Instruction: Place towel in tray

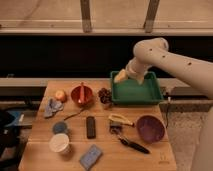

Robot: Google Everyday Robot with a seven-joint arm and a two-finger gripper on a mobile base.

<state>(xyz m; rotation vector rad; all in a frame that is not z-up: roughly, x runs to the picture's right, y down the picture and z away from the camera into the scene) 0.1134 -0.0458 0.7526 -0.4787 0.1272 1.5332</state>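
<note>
- The tray (136,93) sits at the back right of the table (105,145).
- The gripper (121,76) hangs over the tray's back left corner.
- A bunch of grapes (105,95) lies just beside the tray's left wall.
- The towel (52,106) lies far left of the tray, well apart.
- A bowl (151,128) stands in front of the tray.

Wooden table (150,157), loaded top.
Blue-grey towel (52,106) at 9 o'clock; orange fruit (60,95) at 10; red bowl (81,94) at 11; dark grapes (104,95) at 12; green tray (137,90) at 1; banana (120,119) and black oblong block (91,126) near centre; purple bowl (150,128) at 4; black-handled tool (131,145) at 5; sponge (90,156) at 6; white cup (59,143) at 7; blue-grey disc (60,127) at 8. Gripper (121,76), jaws apart, over the tray's 10 o'clock corner.
</note>
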